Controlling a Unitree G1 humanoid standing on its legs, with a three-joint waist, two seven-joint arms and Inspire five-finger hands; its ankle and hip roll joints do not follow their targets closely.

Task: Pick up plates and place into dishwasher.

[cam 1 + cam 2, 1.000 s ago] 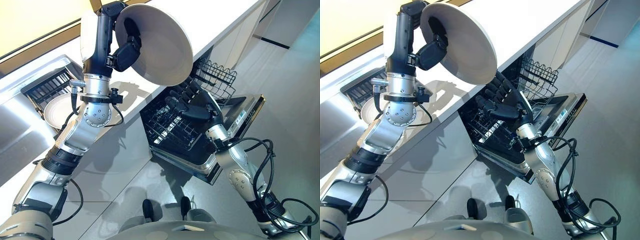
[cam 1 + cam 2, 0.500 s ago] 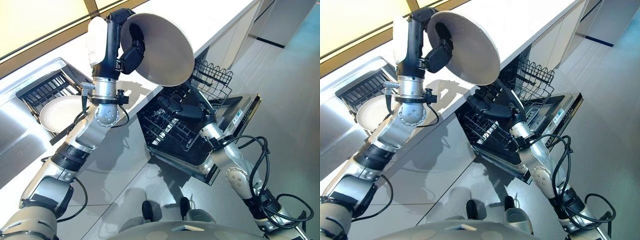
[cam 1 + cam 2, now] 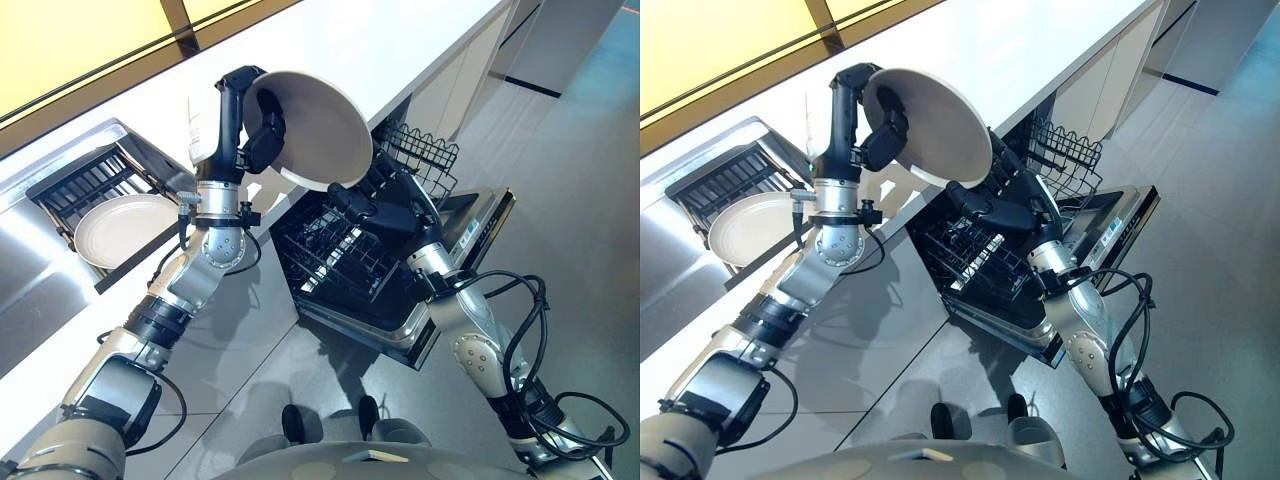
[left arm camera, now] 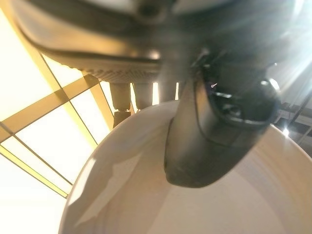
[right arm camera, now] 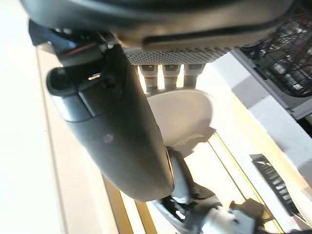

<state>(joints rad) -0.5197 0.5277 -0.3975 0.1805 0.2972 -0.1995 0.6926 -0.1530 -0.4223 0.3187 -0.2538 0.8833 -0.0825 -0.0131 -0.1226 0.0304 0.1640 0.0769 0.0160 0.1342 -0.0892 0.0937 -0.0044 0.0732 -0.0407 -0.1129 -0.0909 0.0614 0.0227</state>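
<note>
The left hand (image 3: 262,135) pinched the rigid, glazed, breakable white ceramic plate (image 3: 318,128) at its nine o'clock rim; the right hand (image 3: 378,205) stood spread.

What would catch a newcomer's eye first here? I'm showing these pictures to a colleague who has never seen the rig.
The big white plate held tilted in the left hand, high above the counter edge. Just below it, the right hand reaches up over the open dishwasher's black rack. A second plate lies by the sink.
</note>
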